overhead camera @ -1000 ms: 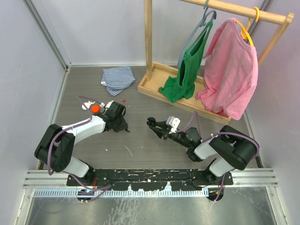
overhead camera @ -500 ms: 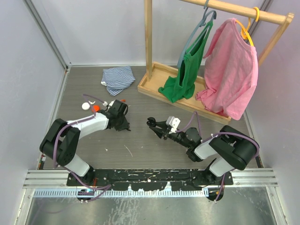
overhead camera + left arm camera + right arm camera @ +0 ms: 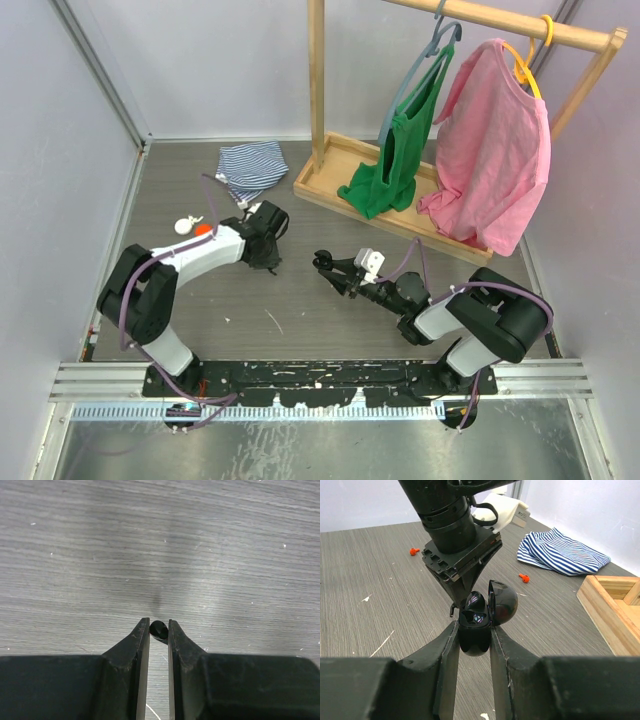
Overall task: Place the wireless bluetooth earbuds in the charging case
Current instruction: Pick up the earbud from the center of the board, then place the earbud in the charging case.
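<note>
Progress sits about midway: the right gripper clamps the charging case, lid open, near the middle of the table. Just left of it, the left gripper pinches a black earbud between narrow tips, not yet seated. An orange earbud lies loose farther away. What is in the wells is unclear.

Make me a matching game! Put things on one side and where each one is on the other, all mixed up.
Things:
1. small black earbud
2. round black charging case
3. blue-and-white striped cloth
4. pink shirt

Places:
A. hanging from the wooden rail
B. lid open, held in the right gripper
C. lying on the grey table
D. pinched by the left gripper

Pairs: 1-D, 2-B, 3-C, 4-A
</note>
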